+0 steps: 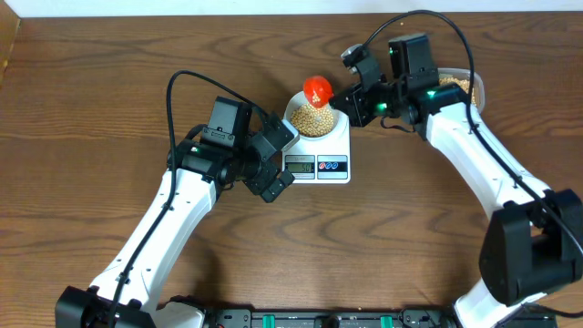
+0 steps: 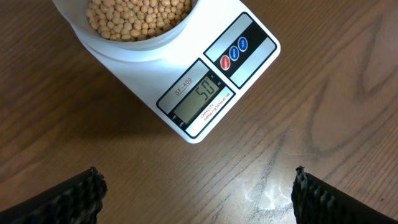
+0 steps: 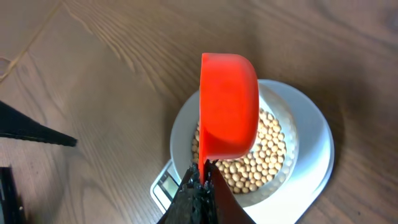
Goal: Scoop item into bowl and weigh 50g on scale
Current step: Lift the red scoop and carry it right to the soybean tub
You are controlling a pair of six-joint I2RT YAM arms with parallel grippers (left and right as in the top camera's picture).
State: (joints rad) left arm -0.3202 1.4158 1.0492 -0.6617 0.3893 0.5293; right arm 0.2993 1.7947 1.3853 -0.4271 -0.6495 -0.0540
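The beans (image 3: 264, 155) lie heaped in the bowl (image 3: 181, 127), just beyond and below the tips of the right gripper (image 3: 202, 180). They fill it to a little under the rim. The bowl stands on the scale (image 2: 205, 62), covering the far part of its top. The display (image 2: 199, 96) sits on the near edge, facing the left gripper (image 2: 196, 186), and it reads 50. Three round buttons (image 2: 234, 53), one red and two blue, sit beside the display. The right gripper is clenched on the thin handle of a red scoop (image 3: 229, 106), its fingers pressed together around it. The scoop's cup juts straight out from those fingertips and hangs over the bowl, turned on its side so that its rounded back faces the wrist camera. I cannot tell whether anything is left inside it. The left gripper hangs released, with its two dark fingers (image 2: 81, 196) spread wide and nothing between them. The scale's display end lies just ahead of their tips, apart from them. Behind the right gripper, past the wrist, a clear tub (image 1: 458, 86) holds more of the same beans. Everything stands on a brown wooden table (image 1: 91, 91).
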